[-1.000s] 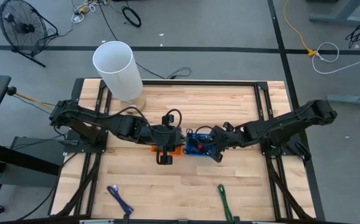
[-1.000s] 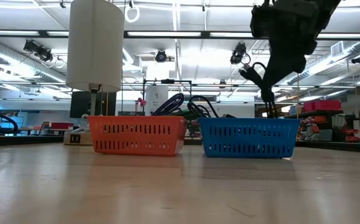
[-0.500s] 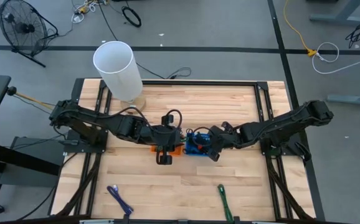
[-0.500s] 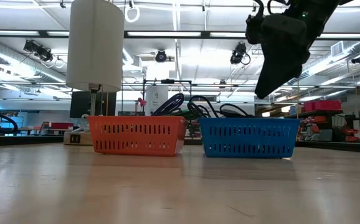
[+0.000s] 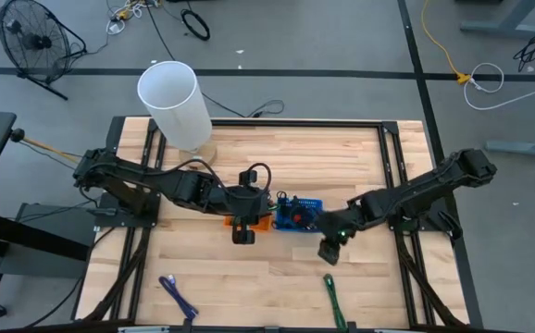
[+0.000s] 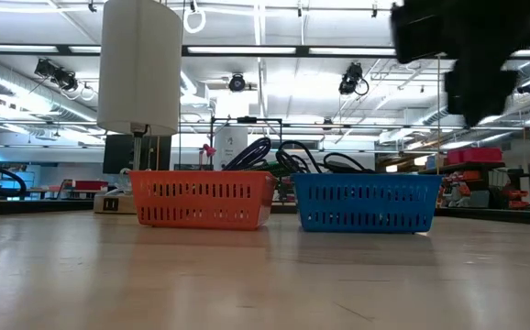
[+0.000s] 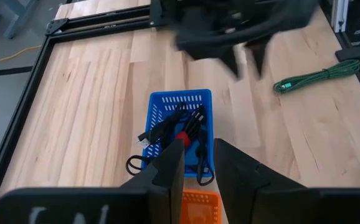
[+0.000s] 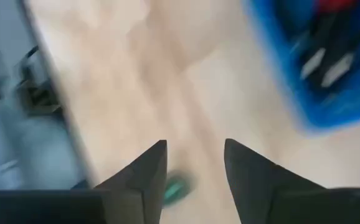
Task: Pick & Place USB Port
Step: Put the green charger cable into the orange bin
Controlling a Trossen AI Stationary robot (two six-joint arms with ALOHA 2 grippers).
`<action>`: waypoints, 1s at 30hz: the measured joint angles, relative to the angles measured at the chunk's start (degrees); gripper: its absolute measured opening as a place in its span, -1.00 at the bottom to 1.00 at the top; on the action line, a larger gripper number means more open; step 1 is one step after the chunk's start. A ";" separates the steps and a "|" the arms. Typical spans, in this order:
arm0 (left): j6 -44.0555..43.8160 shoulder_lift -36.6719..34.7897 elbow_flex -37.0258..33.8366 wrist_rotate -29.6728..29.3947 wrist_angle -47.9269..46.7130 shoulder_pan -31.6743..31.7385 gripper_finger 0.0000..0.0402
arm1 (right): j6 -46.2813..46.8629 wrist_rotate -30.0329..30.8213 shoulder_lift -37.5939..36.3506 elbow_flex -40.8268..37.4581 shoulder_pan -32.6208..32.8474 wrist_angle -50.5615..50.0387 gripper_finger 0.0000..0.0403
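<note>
An orange basket [image 5: 252, 220] and a blue basket [image 5: 299, 213], the blue one full of dark cables [image 7: 181, 132], sit side by side at the middle of the wooden table [image 5: 342, 157]. The left gripper [image 5: 242, 235] hangs over the orange basket; the right gripper [image 5: 329, 251], fingers apart, hangs over bare wood near the blue one. A white cylinder [image 5: 174, 104] blocks the far left corner. A green cable [image 5: 332, 298] and a blue cable [image 5: 180, 297] lie near the front edge, bare wood between them.
</note>
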 joint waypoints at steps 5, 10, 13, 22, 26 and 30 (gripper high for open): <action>-0.04 0.00 0.00 -0.02 -0.22 0.15 -0.54 | 14.50 -1.69 0.00 0.00 7.65 0.03 -0.25; -1.05 0.00 0.00 0.02 -0.38 0.02 -0.54 | 30.96 4.90 0.28 0.00 17.32 0.10 -0.28; -1.49 0.00 0.00 0.04 -1.63 -0.03 -0.54 | 39.75 8.17 1.69 0.00 22.54 0.04 -0.28; -1.46 0.00 -0.02 -0.02 -3.58 0.04 -0.54 | 50.66 7.68 12.52 0.00 28.98 7.42 -0.28; -1.44 0.00 -0.02 -0.11 -3.53 0.15 -0.54 | 51.18 7.53 16.79 0.00 29.00 13.32 -0.28; -1.01 0.00 -0.02 -0.18 -3.48 0.19 -0.54 | 52.17 6.55 20.47 0.00 28.98 16.40 -0.28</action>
